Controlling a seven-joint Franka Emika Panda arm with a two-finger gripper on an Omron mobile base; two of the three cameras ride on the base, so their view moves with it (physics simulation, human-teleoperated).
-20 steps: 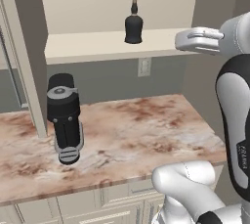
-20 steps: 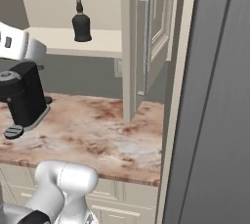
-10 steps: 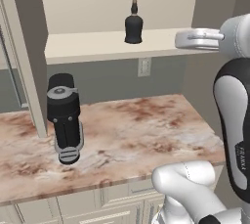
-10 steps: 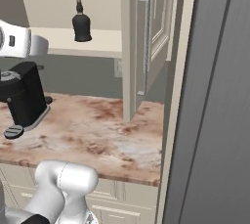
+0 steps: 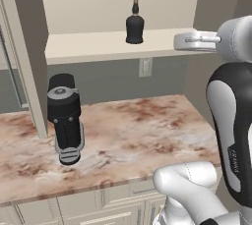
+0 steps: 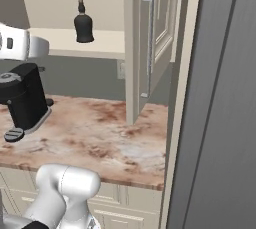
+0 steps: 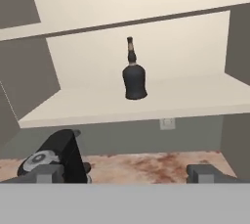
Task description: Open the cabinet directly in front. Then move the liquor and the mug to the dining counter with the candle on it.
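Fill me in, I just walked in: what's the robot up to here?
The cabinet already stands open, and the liquor sits upright on its lower shelf. The arm's open pincer is empty, facing the bottle from a distance. A black appliance stands on the marbled counter below. Nothing has been picked up yet.

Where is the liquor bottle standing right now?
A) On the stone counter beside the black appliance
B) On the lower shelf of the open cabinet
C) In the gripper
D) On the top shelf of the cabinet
B: the liquor bottle stands upright on the lower beige shelf of the open cabinet, above the counter and the black appliance, with the open gripper still short of it.
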